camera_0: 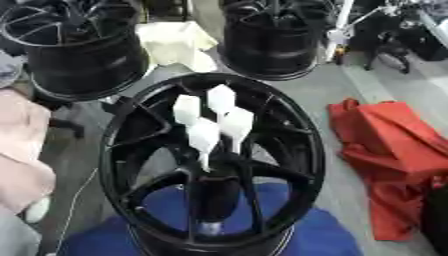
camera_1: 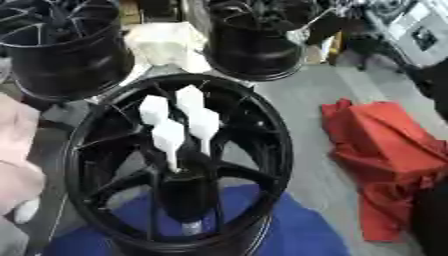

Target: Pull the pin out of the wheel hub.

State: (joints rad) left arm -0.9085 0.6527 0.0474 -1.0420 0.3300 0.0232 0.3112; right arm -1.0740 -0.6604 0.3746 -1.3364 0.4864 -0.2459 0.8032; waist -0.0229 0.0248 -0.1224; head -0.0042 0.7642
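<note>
Partly blurred white pins [camera_0: 213,122] amid wheel hub [camera_0: 131,145].

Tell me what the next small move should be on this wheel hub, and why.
Probably bring a hand down onto the nearest white pin and close on its head. Four white pins stand upright at the centre of the black wheel hub, none pulled out yet, and I cannot make out a hand on them.

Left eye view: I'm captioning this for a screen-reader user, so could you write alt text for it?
A black wheel hub lies on a blue cloth with four white pins standing in its centre. Two more black wheels stand behind it, a red cloth lies to the right, and part of a robot hand shows at the top right.
</note>
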